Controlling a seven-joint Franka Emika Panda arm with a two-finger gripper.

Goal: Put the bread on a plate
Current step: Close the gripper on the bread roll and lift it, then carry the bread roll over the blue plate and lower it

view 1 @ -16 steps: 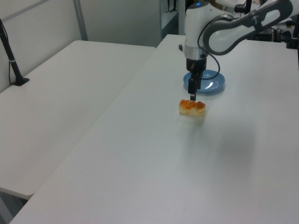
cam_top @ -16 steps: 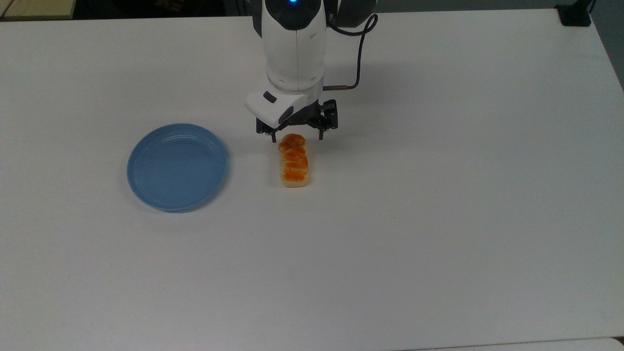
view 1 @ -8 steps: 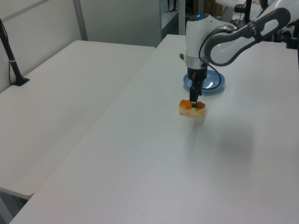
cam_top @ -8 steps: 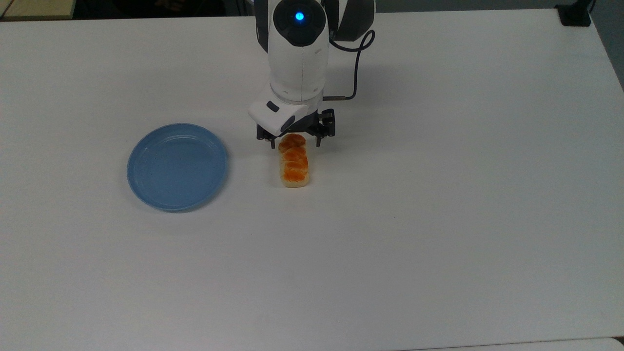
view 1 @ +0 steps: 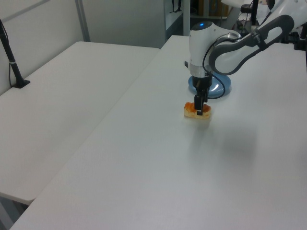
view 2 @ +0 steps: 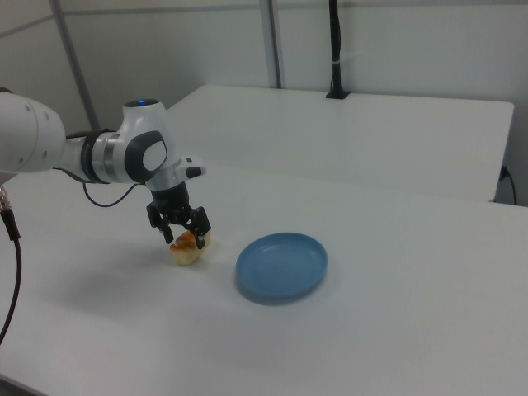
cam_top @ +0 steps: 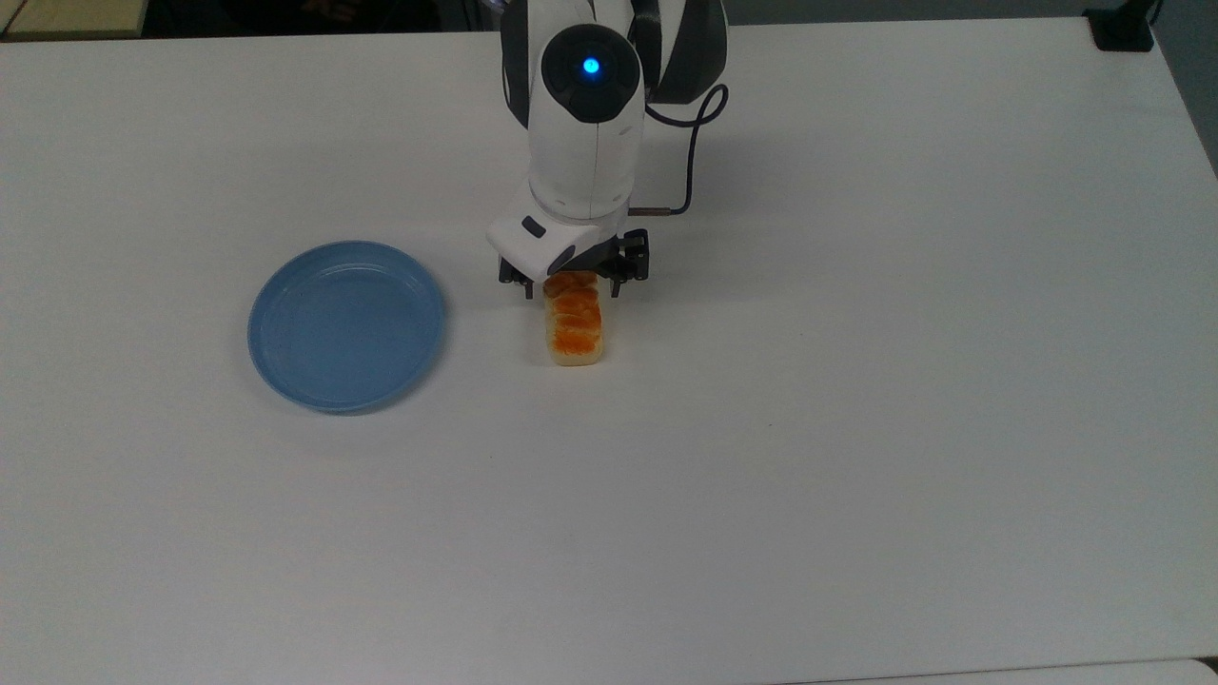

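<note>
Glossy orange-topped, cream-sided bread (cam_top: 575,328) lies flat; the open gripper (cam_top: 571,283) apparently straddles its end.

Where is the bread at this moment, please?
The bread lies on the white table, near the middle of the top view, to the right of the blue plate. The gripper straddles its far end.

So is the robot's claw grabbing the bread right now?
Gripper: open, one finger on each side of the bread, not clamped on it. The bread lies on the table.
</note>
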